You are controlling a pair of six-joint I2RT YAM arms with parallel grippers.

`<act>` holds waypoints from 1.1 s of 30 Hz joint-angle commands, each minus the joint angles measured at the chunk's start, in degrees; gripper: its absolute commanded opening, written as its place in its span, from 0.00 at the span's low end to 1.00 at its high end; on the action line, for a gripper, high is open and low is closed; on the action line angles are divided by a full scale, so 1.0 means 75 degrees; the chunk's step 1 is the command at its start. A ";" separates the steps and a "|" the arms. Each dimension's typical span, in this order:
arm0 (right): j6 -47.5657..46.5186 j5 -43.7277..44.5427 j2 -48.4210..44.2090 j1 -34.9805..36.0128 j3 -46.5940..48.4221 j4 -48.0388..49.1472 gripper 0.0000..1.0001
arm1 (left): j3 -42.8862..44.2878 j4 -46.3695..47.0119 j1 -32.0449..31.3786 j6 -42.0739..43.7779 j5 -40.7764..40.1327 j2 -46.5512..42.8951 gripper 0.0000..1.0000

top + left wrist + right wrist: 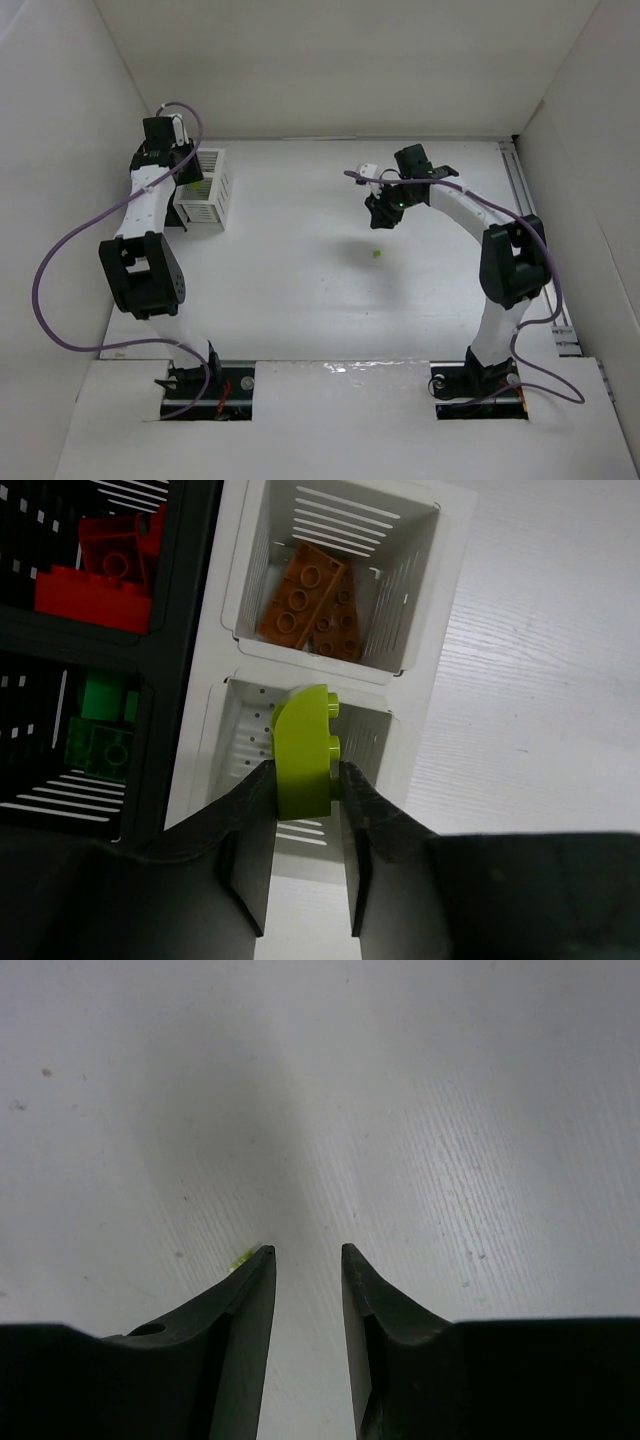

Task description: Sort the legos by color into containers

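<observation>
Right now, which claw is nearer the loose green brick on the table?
Right. The right claw hangs just beyond the brick; the left claw is far off at the containers, gripping a yellow-green lego.

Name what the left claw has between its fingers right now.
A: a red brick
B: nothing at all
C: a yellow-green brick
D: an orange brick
C: in the left wrist view the left claw is shut on a yellow-green brick, with a finger pressed against each side of it.
</observation>
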 commanded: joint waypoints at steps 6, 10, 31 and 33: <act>-0.1809 0.0172 -0.0172 -0.0051 0.0134 -0.1242 0.41 | 0.0420 0.0144 0.0037 0.0143 0.0152 0.0090 0.46; -0.2978 0.0020 -0.0102 -0.0216 0.0135 -0.1734 0.42 | 0.0198 0.0248 0.0037 0.0213 0.0362 -0.0249 0.49; -0.5654 -0.0156 -0.0324 0.0229 -0.0850 -0.2368 0.34 | 0.0700 0.1269 -0.0081 -0.0829 0.0855 -0.1820 0.60; -0.5654 -0.0087 -0.0255 0.0427 -0.0850 -0.2299 0.33 | 0.0701 0.1363 -0.0081 -0.0923 0.0855 -0.1820 0.60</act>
